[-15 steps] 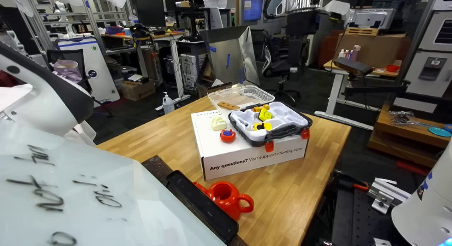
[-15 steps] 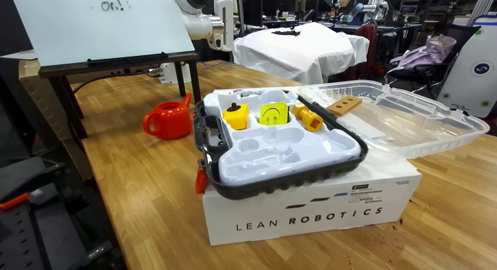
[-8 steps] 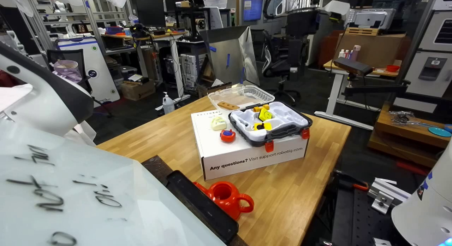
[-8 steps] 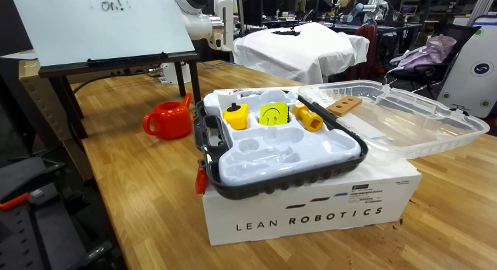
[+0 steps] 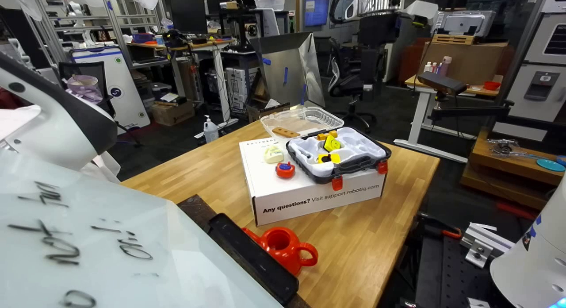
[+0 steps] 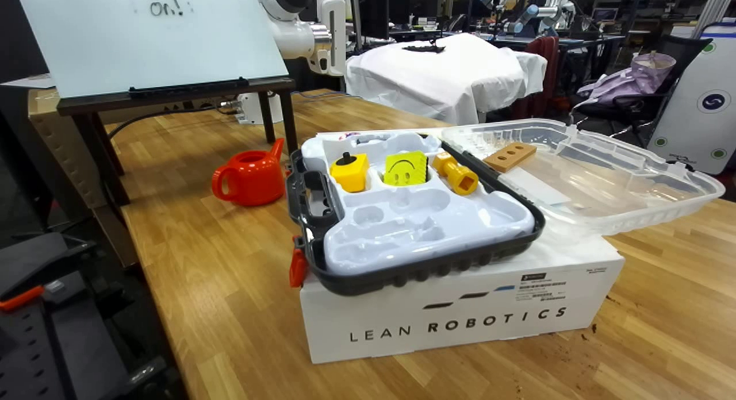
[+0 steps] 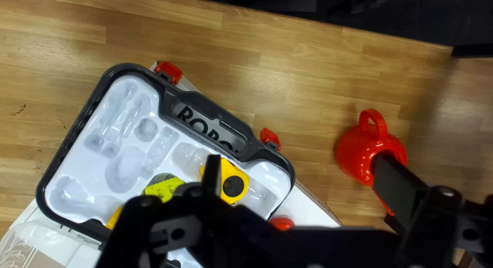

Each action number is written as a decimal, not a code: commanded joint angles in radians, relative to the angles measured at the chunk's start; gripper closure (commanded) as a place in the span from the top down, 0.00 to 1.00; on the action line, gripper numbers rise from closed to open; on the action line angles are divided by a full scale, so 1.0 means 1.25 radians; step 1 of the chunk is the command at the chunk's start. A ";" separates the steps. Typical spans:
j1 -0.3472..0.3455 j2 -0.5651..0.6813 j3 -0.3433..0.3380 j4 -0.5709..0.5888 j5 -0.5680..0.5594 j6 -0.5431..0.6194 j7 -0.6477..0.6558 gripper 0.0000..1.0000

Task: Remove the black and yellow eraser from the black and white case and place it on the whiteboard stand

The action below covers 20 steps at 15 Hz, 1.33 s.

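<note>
Black two-finger gripper [image 7: 297,172] spread, empty | possible mis-pick | cause: black-knobbed yellow plastic block [image 7: 234,180] (wrist view, lower centre) near lime-yellow square eraser [image 7: 164,188]

in an exterior view, opens past a light, striped wooden tabletop [image 5: 362,237] onto dark floor [image 5: 393,122]. shows a bare grey metal sheet [image 5: 276,51] with blue tape [image 5: 286,75], and a black mesh office chair [image 5: 347,89]. holds silver metal framing [image 5: 116,27], a large black monitor [image 5: 189,13], a lit blue screen [image 5: 316,11], a white-legged wooden desk [image 5: 422,115] and a tall grey dispenser-fronted cabinet [image 5: 541,109]. in both exterior views, includes a leaning white panel with green dots [image 5: 126,95]. in an exterior view, shows a wide shape draped in white cloth [image 6: 443,72]. in the wrist view, catches white glare [image 7: 277,87] on the tabletop.
</note>
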 commanded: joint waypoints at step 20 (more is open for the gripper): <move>0.012 0.263 0.112 0.191 0.048 0.116 0.164 1.00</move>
